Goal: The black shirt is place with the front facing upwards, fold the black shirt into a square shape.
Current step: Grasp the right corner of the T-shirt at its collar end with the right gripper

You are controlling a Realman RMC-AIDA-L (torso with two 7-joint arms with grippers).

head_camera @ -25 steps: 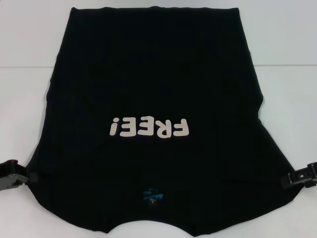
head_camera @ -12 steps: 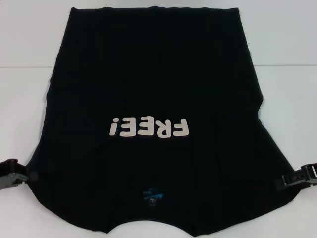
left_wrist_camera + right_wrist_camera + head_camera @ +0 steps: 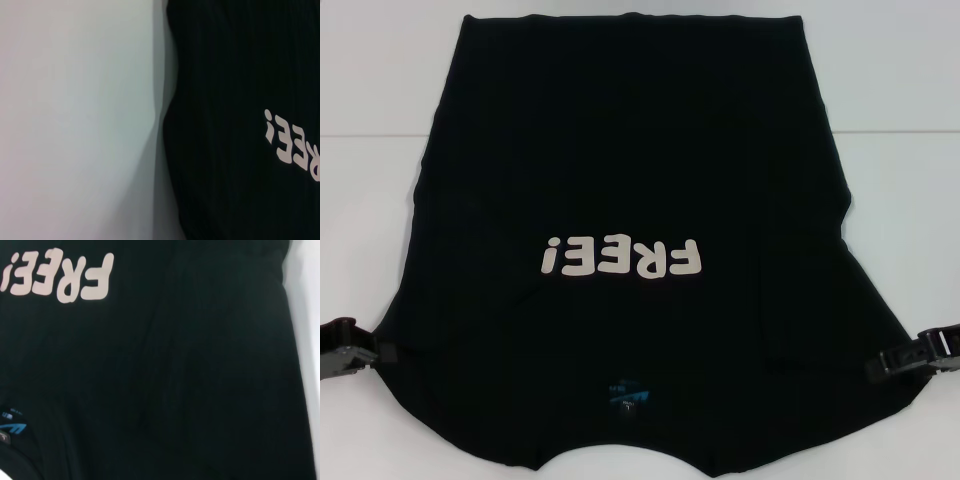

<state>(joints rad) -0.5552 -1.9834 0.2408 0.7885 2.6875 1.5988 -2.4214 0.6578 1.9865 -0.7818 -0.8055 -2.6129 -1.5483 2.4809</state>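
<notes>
While the black shirt (image 3: pixel 630 250) lies flat and face up on the white table (image 3: pixel 900 90), filling the middle of the frame, the left gripper (image 3: pixel 365 357) sits at its lower-left edge and the right gripper (image 3: pixel 910 358) at its lower-right edge. How far either's jaws stand apart, or whether the left one's pinch cloth, cannot be told; the right one's are pinching nothing. Since a second ago the right gripper has slid inward from the frame's right edge, and the left one has barely shifted.

Item one: I read "FREE!" in off-white block letters on the chest of the black shirt (image 3: pixel 630 200), printed upside down from my head camera, the exclamation mark toward the bench's left edge. Item two: a small blue neck label (image 3: pixel 625 393) sits toward the near edge of the bench; I cannot read its print.
</notes>
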